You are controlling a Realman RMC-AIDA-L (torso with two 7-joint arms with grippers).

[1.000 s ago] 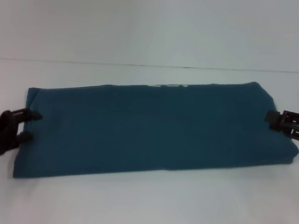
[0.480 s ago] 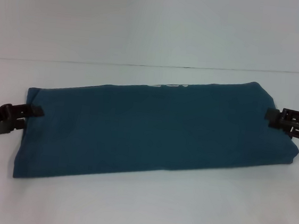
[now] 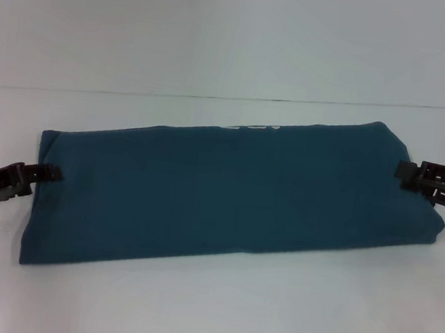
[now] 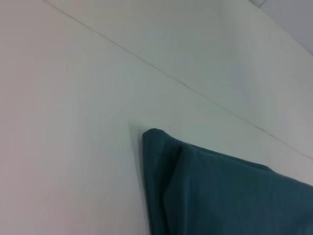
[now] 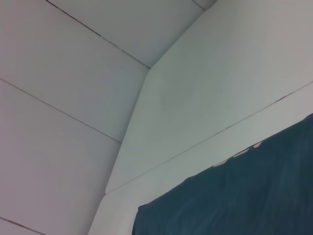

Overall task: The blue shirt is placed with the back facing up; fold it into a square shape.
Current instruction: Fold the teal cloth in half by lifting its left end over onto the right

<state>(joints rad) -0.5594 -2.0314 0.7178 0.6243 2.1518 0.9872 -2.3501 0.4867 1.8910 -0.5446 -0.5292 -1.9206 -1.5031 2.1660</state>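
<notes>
At opposite short ends of the blue shirt (image 3: pixel 236 192): left claw (image 3: pixel 53 172) pinched narrow on edge, right claw (image 3: pixel 403 171) gripping hem, probably for folding ends together.

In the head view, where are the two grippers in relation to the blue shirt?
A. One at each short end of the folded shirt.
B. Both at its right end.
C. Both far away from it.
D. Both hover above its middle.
A: the left gripper is at the left end of the blue shirt and the right gripper is at its right end.
</notes>
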